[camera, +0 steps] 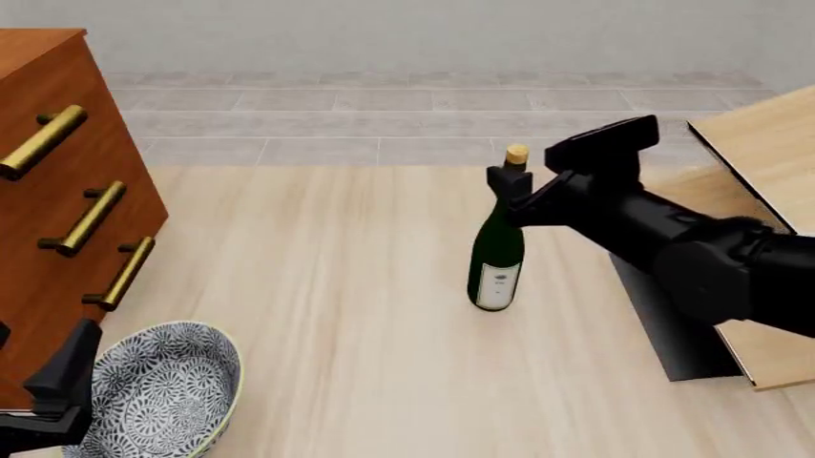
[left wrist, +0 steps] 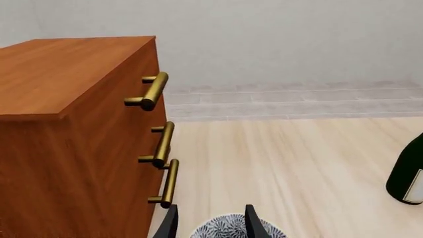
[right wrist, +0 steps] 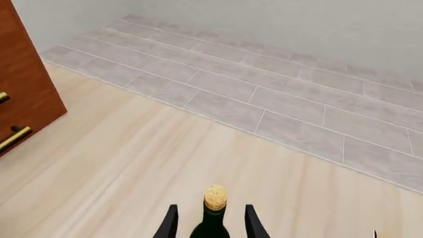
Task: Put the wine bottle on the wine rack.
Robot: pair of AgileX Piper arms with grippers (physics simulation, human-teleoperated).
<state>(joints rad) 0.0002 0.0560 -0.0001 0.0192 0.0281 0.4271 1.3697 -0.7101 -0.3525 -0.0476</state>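
The wine bottle (camera: pixel 495 250) stands upright on the table, dark green with a tan cork and a white label. My right gripper (camera: pixel 511 191) is open with a finger on each side of the bottle's neck, just below the cork. In the right wrist view the neck (right wrist: pixel 213 220) sits between the fingers (right wrist: pixel 169 224) with a gap on both sides. The wine rack (camera: pixel 762 143), pale wood panels on a black base plate (camera: pixel 662 320), stands to the right behind the right arm. My left gripper (camera: pixel 57 382) is open and empty at the near left. The bottle's lower body also shows in the left wrist view (left wrist: pixel 407 173).
A reddish-brown drawer cabinet (camera: pixel 52 219) with brass handles (left wrist: pixel 156 90) stands at the left. A blue-and-white patterned bowl (camera: pixel 166 393) lies beside the left gripper, below its fingers in the left wrist view (left wrist: pixel 228 229). Grey tiles lie beyond the table's far edge.
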